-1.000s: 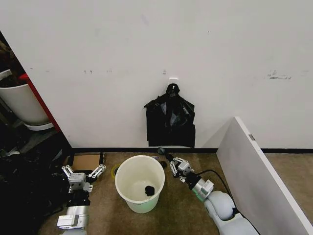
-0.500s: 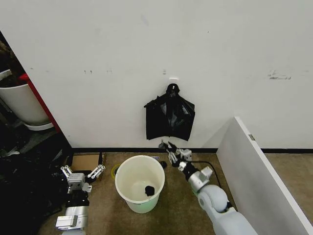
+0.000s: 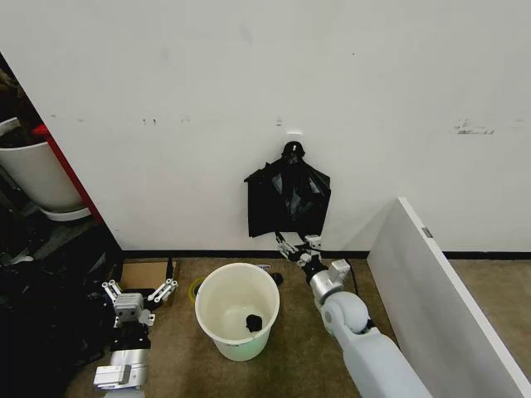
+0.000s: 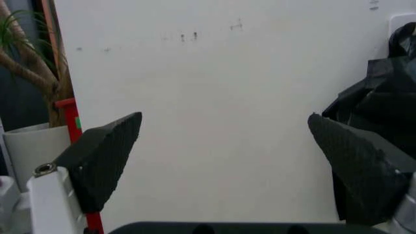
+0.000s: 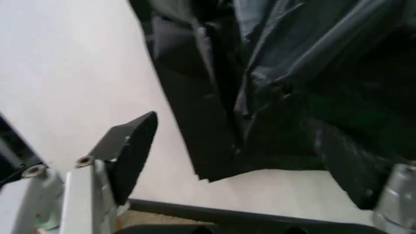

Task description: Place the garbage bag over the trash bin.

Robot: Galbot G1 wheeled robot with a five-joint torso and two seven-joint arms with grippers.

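Note:
The trash bin (image 3: 217,330), a cream-white round bucket, stands on the brown floor near the wall with a small black object (image 3: 254,321) at its bottom. A flat bunch of black bags (image 3: 287,203) hangs from a hook on the wall above it. The single garbage bag is in this bunch. My right gripper (image 3: 297,245) is open just under the bunch's lower edge; the right wrist view shows the glossy black bunch (image 5: 293,97) close ahead of the spread gripper (image 5: 244,141). My left gripper (image 3: 139,292) waits open, low and left of the bin, facing the wall (image 4: 224,119).
A white panel (image 3: 431,282) runs along the right. A flat cardboard box (image 3: 145,274) lies behind the left gripper. A larger white tub with a red edge (image 3: 37,174) and dark clutter (image 3: 41,323) stand at the left.
My right arm has stretched toward the wall, carrying its gripper from beside the bin's rim up to the bottom of the hanging bunch. The left arm has hardly moved.

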